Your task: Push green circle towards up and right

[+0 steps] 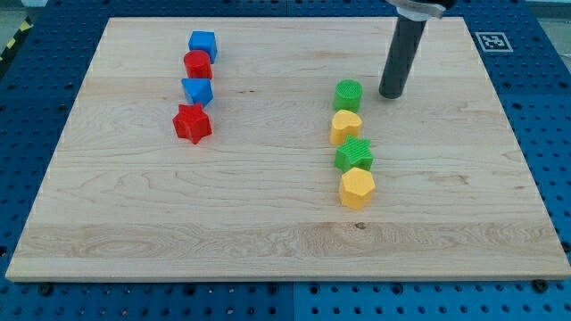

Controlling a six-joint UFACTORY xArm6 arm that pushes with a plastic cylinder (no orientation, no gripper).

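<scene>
The green circle (348,94) is a green cylinder standing right of the board's centre, at the top of a column of blocks. My tip (391,94) rests on the board just to the right of the green circle, a small gap apart. Below the green circle come a yellow heart (345,126), a green star (354,155) and a yellow hexagon (357,188), close together in a line.
At the view's upper left stands a second column: a blue cube (202,44), a red cylinder (197,64), a blue block (197,91) and a red star (192,123). The wooden board (268,232) lies on a blue perforated table, with a marker tag (492,41) at its top right.
</scene>
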